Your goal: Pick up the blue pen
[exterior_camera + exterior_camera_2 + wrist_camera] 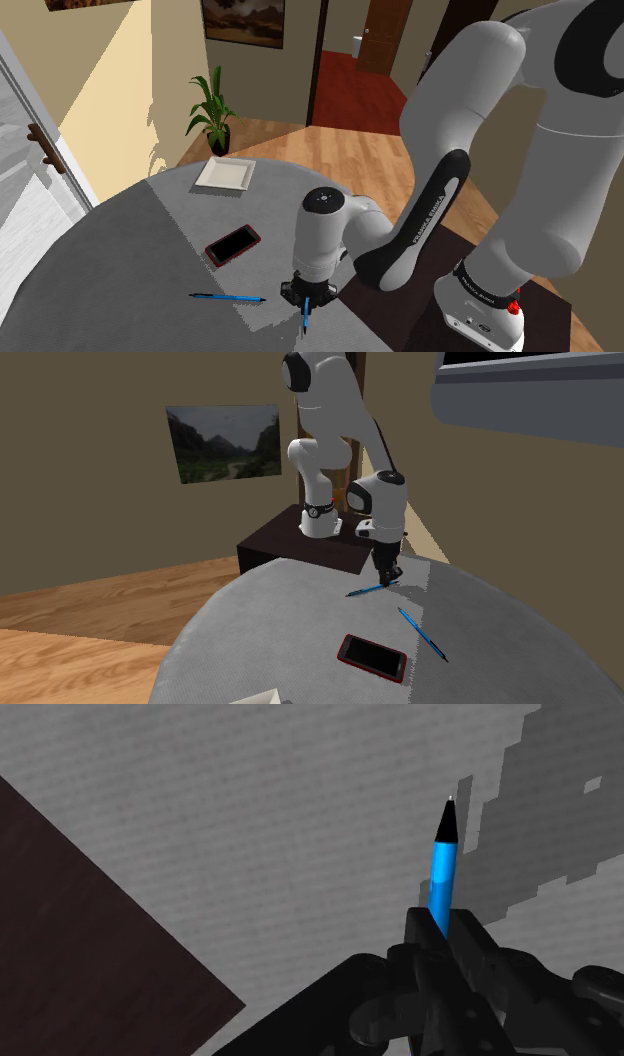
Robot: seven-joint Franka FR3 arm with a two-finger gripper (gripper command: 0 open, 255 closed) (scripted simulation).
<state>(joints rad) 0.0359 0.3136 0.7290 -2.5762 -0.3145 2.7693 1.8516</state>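
Gripper (440, 932) pinching blue pen (441, 869) near one end; pen judged light, rigid, slick-barrelled; mid-barrel hold would limit pivoting

My tool (440, 932) is all black; the pen (441, 869) in it is bright blue, black-tipped; the bench (250, 824) beneath, grey.

A home's living room: framed landscape painting (224, 443) on a tan wall (100, 482), potted plant (211, 112), wood floor (90, 607), round grey table (130, 250).
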